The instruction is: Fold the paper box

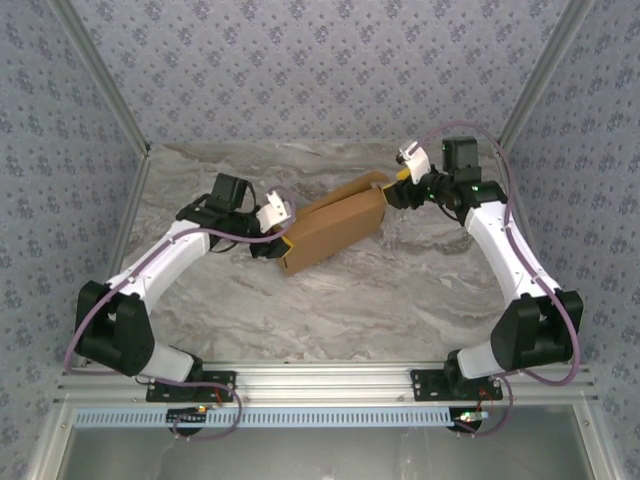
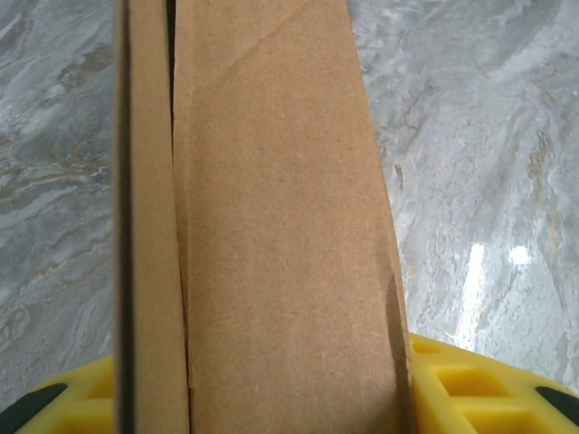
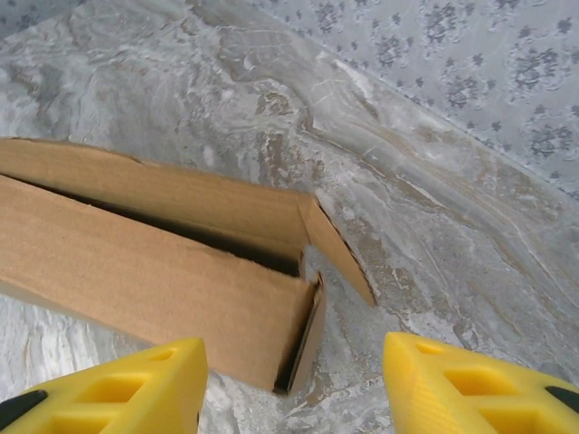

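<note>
The desk (image 1: 350, 300) is grey veined marble. One paper box (image 1: 335, 228) is held above it, around the middle.

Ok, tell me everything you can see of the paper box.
The paper box is plain brown cardboard, half folded into a long shallow shape, held diagonally above the marble table. Long panels stand folded up with a dark slit between them, and one end flap splays outward. The left pincer clamps its near end; the right pincer is open just off its far end.
</note>
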{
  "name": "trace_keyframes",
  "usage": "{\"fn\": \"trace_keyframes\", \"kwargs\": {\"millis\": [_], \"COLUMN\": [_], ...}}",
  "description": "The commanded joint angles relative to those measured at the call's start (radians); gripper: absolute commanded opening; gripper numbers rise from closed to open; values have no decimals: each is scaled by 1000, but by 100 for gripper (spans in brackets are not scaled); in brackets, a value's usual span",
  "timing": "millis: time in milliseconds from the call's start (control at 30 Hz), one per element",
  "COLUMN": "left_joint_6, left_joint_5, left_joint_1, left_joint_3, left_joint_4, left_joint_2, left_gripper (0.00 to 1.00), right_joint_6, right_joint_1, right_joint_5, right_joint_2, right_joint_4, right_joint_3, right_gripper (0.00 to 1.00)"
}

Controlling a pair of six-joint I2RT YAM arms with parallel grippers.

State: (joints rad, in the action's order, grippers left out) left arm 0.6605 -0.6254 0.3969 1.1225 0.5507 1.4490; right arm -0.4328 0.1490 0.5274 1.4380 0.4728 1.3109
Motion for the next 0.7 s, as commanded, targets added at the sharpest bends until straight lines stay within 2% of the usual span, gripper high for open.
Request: {"fn": "trace_keyframes", "kwargs": {"millis": [0, 200, 433, 567, 667], "left_joint_6": [112, 146, 173, 175, 175], "left_joint_5": [-63, -81, -88, -93, -93], "left_joint_1": [-9, -9, -9, -9, -9], "left_joint_3": [66, 95, 100, 103, 103], "left_joint_4": [83, 97, 104, 103, 103], "left_joint_2": [34, 61, 66, 65, 68], "left_gripper": [37, 37, 37, 37, 37], "right_joint_6": [-68, -88, -110, -117, -118], "right_joint_1": [4, 6, 13, 21, 25], "right_joint_5": [47, -4, -28, -40, -44], "right_joint_2": [19, 48, 112, 137, 145], "right_joint_4": [45, 56, 75, 88, 97], "right_joint_3": [30, 36, 76, 91, 100], "right_gripper": [54, 46, 43, 36, 27]}}
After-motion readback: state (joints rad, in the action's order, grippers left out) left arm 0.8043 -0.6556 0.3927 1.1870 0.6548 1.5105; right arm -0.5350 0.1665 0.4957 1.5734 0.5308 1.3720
